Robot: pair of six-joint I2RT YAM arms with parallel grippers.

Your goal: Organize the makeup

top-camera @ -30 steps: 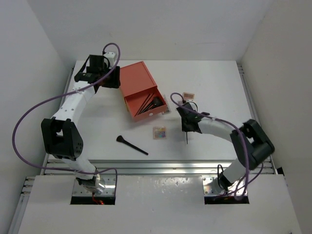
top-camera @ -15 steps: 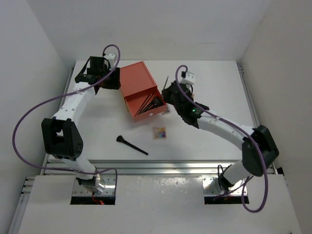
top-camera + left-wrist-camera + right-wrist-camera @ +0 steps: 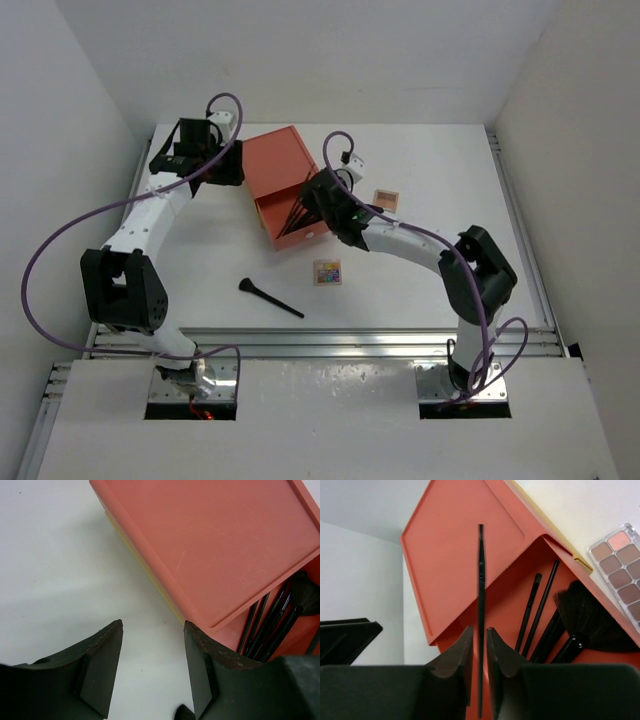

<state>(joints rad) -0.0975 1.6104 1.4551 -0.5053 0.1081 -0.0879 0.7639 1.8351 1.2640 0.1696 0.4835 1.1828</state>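
The orange box [image 3: 283,180] lies at the back centre with its open compartment [image 3: 520,610] holding several black brushes [image 3: 570,630] and thin sticks. My right gripper [image 3: 318,203] hovers over that opening, just opening around a thin dark stick [image 3: 480,595] that points toward the box; in its own view the fingers stand slightly apart on both sides of the stick. My left gripper [image 3: 222,165] is open and empty beside the box's left side; in its own view the gripper [image 3: 152,650] is above bare table, with the box [image 3: 215,545] to its right. One black brush [image 3: 270,298] lies on the table in front.
A mixed-colour palette [image 3: 327,272] lies in front of the box. A pink palette [image 3: 385,198] lies right of it. A brown palette [image 3: 620,565] sits against the box's right edge. White walls enclose the table on three sides.
My right arm has lifted the thin stick from the table right of centre and swung left and back to the box's opening. The left arm has barely moved.
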